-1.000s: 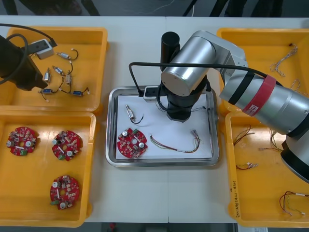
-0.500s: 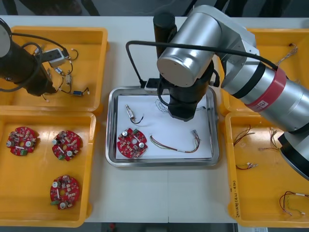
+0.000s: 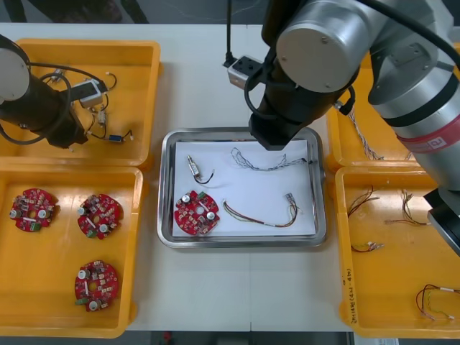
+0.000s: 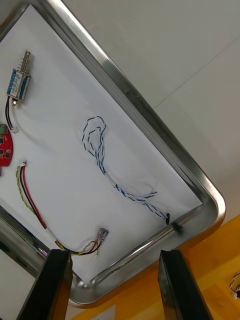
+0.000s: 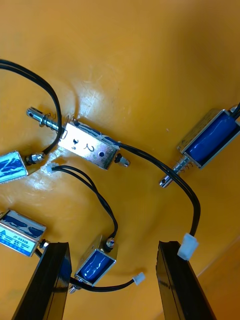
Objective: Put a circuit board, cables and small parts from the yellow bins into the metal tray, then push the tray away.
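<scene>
The metal tray holds a round red circuit board, a small metal part, a red and yellow cable and a twisted blue and white cable. My right arm hangs over the tray's far edge. Its gripper is open and holds nothing, above the blue and white cable and the tray rim. My left arm reaches into the far left yellow bin. Its gripper stands open just over several small metal parts with black leads.
The near left bin holds three red circuit boards. The right bins hold loose cables: blue and white ones in the far bin, red and yellow ones in the near bin. Bare table lies in front of the tray.
My right arm has lifted from the tray, leaving the blue and white cable lying inside. My left arm has moved lower in the far left bin.
</scene>
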You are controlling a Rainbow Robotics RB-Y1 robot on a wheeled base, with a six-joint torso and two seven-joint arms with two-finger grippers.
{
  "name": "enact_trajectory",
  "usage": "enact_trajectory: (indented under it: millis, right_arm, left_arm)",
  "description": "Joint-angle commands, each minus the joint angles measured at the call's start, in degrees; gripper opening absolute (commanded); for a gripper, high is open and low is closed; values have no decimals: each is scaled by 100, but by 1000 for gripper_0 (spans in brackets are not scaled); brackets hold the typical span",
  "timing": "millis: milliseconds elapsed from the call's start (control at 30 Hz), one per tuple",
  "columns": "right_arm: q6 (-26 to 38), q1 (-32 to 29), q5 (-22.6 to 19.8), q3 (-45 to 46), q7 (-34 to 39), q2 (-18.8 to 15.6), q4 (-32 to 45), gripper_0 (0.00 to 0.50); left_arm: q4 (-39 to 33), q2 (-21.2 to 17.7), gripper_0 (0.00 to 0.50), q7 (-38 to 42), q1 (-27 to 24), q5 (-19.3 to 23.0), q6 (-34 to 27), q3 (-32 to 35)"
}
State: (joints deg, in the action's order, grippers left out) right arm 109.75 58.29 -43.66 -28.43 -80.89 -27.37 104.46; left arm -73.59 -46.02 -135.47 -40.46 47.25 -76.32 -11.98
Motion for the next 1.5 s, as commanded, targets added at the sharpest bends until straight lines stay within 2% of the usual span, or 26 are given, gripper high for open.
enact_trajectory:
  millis: [33,200,333,500,667,800,1067,1100,1133,1200,1500]
  right_arm:
    - [25,-371,-116,505,821,-532,619,500]
    - [25,-740,-160,857,1585,-919,1147,500]
    - [25,-916,-213,1112,1919,-1156,1375,500]
    - [25,-1250,-512,1578,2350,-1543,1779,500]
    - [25,-1645,-890,2096,2350,-1903,1973,500]
    - [25,-2058,-978,2518,2297,-2167,2157,500]
    - [25,-2788,-1039,3423,2245,-2325,2272,500]
    - [25,-2893,-1048,3564,2227,-2325,2272,500]
    - [25,-2946,-1057,3643,2209,-2325,2272,500]
    - [25,-3157,-1101,3951,2139,-2317,2272,500]
    - [25,-4071,-1312,4821,1902,-2519,2272,500]
  left_arm:
    - [55,-267,500,-295,3,-85,126,-121]
    - [204,-267,500,-322,3,-94,196,-147]
    - [248,-267,500,-339,3,-120,231,-173]
    - [398,-267,500,-348,-5,-67,407,-288]
    - [424,-276,500,-348,3,-67,451,-340]
    - [468,-267,500,-348,3,-58,451,-375]
    - [556,-267,500,-357,3,-41,486,-419]
    - [547,-267,453,-357,3,-32,486,-419]
    - [547,-267,382,-357,3,-32,486,-419]
    - [556,-267,0,-357,3,-32,486,-419]
    - [556,-267,0,-357,12,-6,486,-411]
